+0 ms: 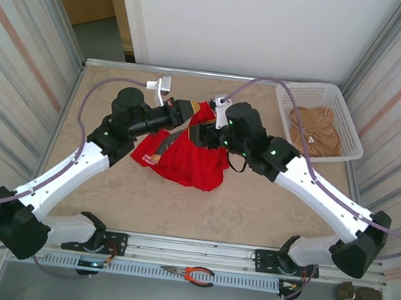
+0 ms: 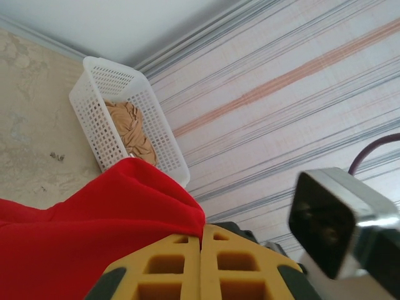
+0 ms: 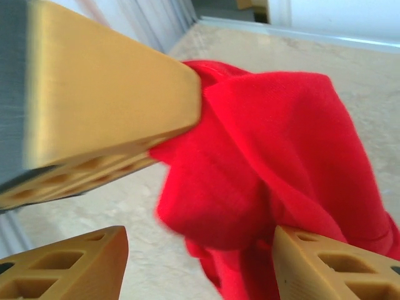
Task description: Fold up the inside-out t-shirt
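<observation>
From above, we see the inside-out t-shirt near the middle of the table. Its lower part lies crumpled on the surface and its upper part is drawn up to where the two arms meet. The left gripper sits at the top of that raised cloth, and the right gripper is just beside it, against the red fabric. A white basket at the far right corner holds a tan garment, well apart from the shirt. Pliers lie on the rail at the near edge.

In the left wrist view, we find the left gripper with its yellow fingers pressed together. The red t-shirt is pinched at their tips and drapes away to the left. Beyond it stands the basket with the tan garment.

In the right wrist view, the right gripper stands wide, one finger at each lower corner. A bunched fold of the t-shirt hangs between them, unclamped. We cannot tell whether it touches the right-hand finger. The cloth's top meets a large yellow finger of the left gripper.
</observation>
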Motion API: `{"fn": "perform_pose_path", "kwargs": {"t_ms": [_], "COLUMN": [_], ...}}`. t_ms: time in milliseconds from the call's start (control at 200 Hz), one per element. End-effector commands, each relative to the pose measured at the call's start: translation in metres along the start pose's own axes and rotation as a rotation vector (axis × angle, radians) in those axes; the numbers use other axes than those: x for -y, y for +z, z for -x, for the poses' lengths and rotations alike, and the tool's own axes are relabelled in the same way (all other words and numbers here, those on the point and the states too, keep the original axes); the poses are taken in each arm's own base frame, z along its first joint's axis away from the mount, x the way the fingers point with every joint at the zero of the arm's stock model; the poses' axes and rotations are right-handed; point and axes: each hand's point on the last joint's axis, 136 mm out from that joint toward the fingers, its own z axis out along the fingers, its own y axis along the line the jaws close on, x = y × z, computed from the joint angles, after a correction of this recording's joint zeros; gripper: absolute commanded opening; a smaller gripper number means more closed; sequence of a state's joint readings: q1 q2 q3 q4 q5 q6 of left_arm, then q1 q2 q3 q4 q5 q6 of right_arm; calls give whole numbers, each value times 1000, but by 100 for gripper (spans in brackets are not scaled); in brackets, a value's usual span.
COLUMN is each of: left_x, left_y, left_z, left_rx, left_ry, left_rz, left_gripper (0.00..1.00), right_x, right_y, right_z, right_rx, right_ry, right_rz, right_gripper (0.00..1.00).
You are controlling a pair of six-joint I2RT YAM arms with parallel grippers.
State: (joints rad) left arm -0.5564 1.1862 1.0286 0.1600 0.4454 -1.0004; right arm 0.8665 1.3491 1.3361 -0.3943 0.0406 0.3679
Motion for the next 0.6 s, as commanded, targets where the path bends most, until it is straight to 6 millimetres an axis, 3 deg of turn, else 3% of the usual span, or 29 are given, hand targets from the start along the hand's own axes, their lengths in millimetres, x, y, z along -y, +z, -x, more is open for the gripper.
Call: {"fn": "perform_pose_path", "kwargs": {"t_ms": [0,120,185,341,461,506,591], "left_x": [19,14,9,-19,-42,-50,-52], "left_y": [-7,-9,-9,-7,-9,-11,-16], "left_z": [8,6,6,20,32,29,14], "left_rx": [29,29,27,32,36,33,19], "left_ry": [5,0,-4,16,55,72,123], "left_rz": [-33,-15,3,73,100,125,133], "left_gripper": [0,0,0,0,52,62,69], "right_x": [20,30,30,10,3,3,6], "right_y": [-6,-15,-21,-54,-79,-85,-89], "right_z": [18,30,37,51,61,64,67], "right_rx": [57,109,115,107,129,139,153], "right_ry": [-51,-5,22,67,111,134,170], "right_rz": [-125,-119,-67,149,245,271,301], "right_gripper": [54,27,0,0,0,0,0]}}
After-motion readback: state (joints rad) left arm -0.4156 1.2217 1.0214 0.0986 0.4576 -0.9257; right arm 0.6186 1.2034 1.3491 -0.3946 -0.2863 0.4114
